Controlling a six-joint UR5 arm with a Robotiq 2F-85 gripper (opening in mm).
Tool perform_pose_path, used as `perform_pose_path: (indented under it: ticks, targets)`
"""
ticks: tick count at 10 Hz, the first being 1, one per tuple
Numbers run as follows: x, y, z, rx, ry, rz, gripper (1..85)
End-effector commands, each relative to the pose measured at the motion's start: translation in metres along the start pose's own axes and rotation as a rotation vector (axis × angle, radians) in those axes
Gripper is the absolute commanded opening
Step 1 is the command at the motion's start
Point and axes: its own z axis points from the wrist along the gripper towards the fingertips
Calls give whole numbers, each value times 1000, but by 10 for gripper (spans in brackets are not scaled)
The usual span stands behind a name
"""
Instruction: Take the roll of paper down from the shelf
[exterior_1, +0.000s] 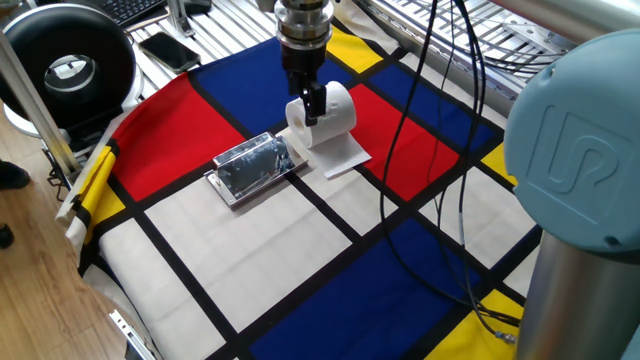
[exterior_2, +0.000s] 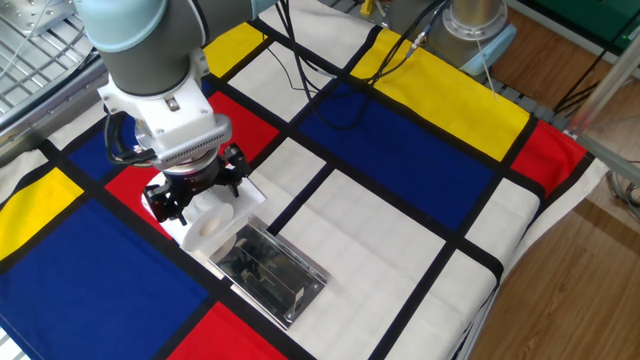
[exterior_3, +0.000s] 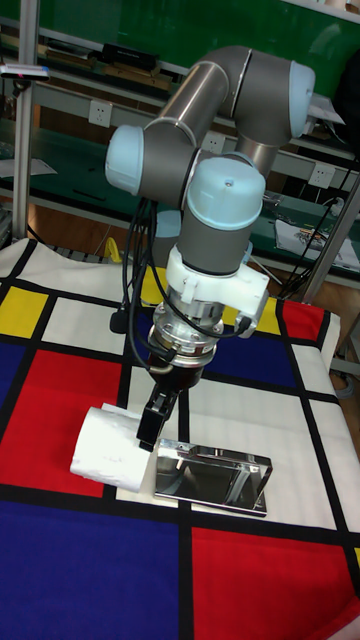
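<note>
The roll of paper (exterior_1: 333, 108) lies on its side on the checkered cloth (exterior_1: 250, 270), just beside one short end of the shelf (exterior_1: 251, 166) and off its top, with a loose sheet (exterior_1: 340, 153) spread flat on the cloth next to it. In the tall fixed view the roll (exterior_3: 108, 448) sits left of the shelf (exterior_3: 213, 477), whose shiny top mirrors its surroundings and carries nothing. The gripper (exterior_1: 312, 104) points straight down from the arm (exterior_3: 225, 205) onto the end of the roll nearest the shelf; one dark finger (exterior_3: 153, 416) shows against that end face, and in the other fixed view the gripper (exterior_2: 197, 197) sits right over the roll (exterior_2: 208, 222), hiding much of it. The fingers look wide apart at the roll's end, and whether they actually pinch the paper or the core cannot be told from these views. The shelf (exterior_2: 272, 272) stands on a white panel of the cloth, close to a black stripe. Beyond the cloth's edge lie a phone (exterior_1: 168, 48) and a round black device (exterior_1: 66, 68) on the slatted table frame (exterior_1: 215, 30)
</note>
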Motion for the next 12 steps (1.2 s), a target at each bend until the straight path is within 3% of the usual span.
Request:
perform_pose_path:
  ticks: [1,4,6,7,8,10,12]
  targets:
    - [2,2,-5,-5,0,13,800]
    - [9,16,-32,-19,40,16,800]
    - [0,23,-51,-25,63,31,800]
    - [5,16,-53,3,86,35,763]
    - [3,15,-52,6,80,18,733]
    - [-1,9,-52,28,65,-12,510]
    - [-9,15,-52,4,34,-33,513]
